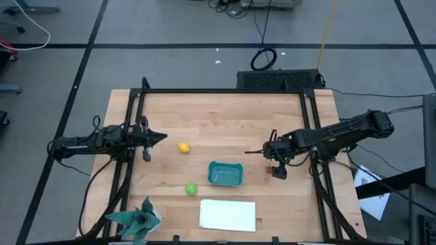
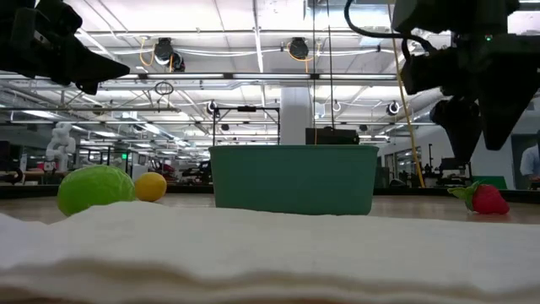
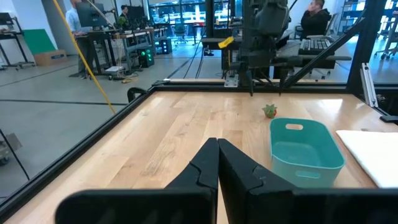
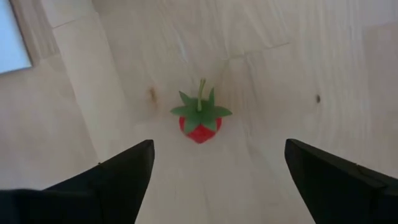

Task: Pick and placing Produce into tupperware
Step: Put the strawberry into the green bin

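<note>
Wood counter (image 1: 225,116) w/ tub (image 1: 225,173) empty mid-front, lemon (image 1: 183,147) & green fruit (image 1: 191,189) loose to its left; I hold right tool (image 4: 214,163) open above the strawberry (image 4: 200,121), next drop & pinch; left tool (image 3: 217,163) closed, parked.

Bright, even ceiling strip lights (image 2: 253,52) flood my wooden butcher-block table (image 1: 225,122); soft shadows only (my low view's white folded sheet (image 2: 253,253) blurs).

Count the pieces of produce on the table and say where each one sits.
3, all outside the tupperware: the lemon up-left of it, the green fruit left of it, the red strawberry right of it, under the open right gripper.
</note>
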